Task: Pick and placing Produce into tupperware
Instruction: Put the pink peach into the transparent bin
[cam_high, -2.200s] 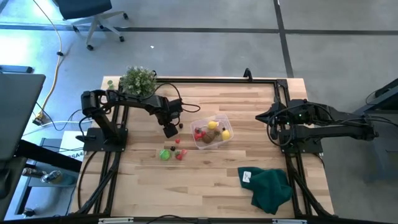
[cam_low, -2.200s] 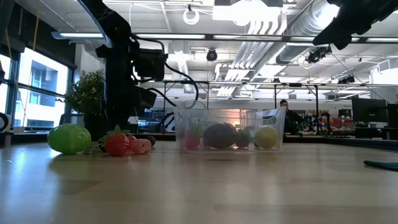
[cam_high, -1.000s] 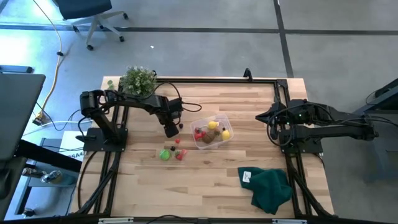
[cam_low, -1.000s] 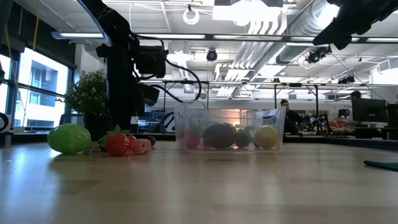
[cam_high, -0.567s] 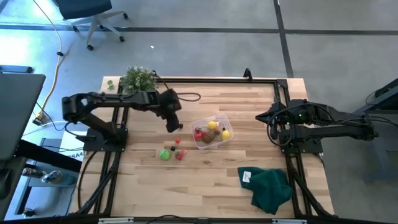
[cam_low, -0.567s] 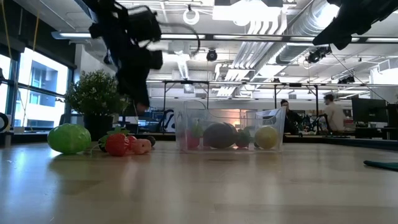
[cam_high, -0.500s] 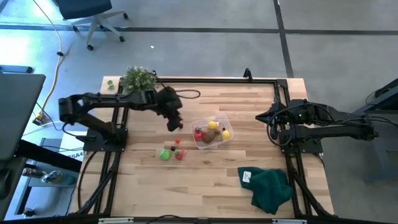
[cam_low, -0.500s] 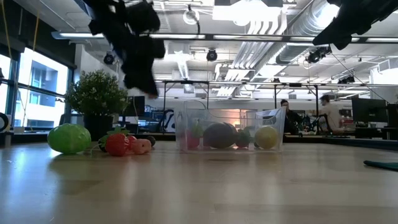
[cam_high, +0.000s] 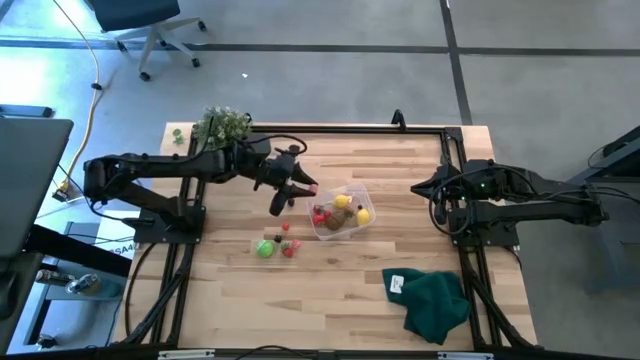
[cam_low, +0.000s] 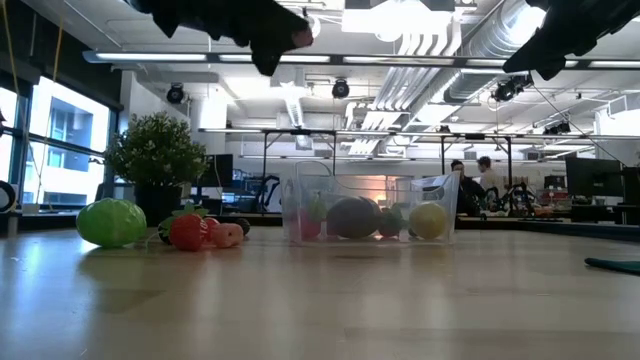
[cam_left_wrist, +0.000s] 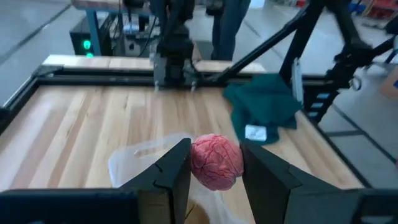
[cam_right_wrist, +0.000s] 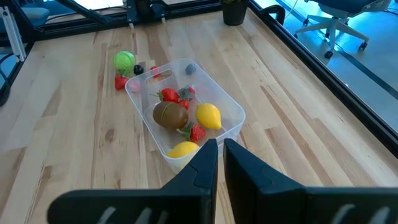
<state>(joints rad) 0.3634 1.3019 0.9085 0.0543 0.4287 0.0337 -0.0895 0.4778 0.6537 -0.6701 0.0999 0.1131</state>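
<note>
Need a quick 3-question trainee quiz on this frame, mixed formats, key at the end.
1. True or false: the left gripper is shut on a pink raspberry-like piece.
2. Multiple choice: where does the right gripper wait? A) inside the tupperware B) at the table's right side, apart from the tupperware C) on the dark green cloth
3. Fill in: the bright green piece lies on the ____, not in the tupperware.

Key: 1 true; 2 B; 3 table.
</note>
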